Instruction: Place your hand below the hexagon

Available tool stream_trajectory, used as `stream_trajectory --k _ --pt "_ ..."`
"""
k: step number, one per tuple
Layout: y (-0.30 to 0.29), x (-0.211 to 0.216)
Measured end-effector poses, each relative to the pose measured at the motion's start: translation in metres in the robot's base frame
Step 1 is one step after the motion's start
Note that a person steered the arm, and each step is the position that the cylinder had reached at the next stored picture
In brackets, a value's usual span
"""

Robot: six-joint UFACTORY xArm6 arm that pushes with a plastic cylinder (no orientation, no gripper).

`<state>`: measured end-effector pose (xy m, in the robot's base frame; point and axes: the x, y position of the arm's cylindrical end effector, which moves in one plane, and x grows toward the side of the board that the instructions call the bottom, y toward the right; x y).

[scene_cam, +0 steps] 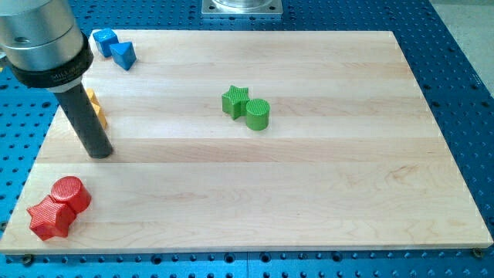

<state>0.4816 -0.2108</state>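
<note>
In the camera view, your tip (99,152) rests on the wooden counter (309,193) near the view's left edge. There is no hand on this arm, only the straight rod, so nothing is open, closed or held.

Just behind the rod, toward the view's top, an orange block (95,108) peeks out. Most of it is hidden, so you cannot confirm its shape; by elimination it is probably the hexagon you want. If so, the tip already sits just below it.

Elsewhere you have a blue cube (103,40) touching a blue triangle (123,54) at top left, a green star (235,100) against a green cylinder (258,114) near the middle, and a red cylinder (70,194) with a red star (49,218) at bottom left.

The risk: any drift upward would make the rod shove the orange block, since it stands so close.
</note>
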Motion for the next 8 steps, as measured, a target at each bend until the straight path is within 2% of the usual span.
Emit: stream_trajectory --k 8 --pt "0.0091 0.0035"
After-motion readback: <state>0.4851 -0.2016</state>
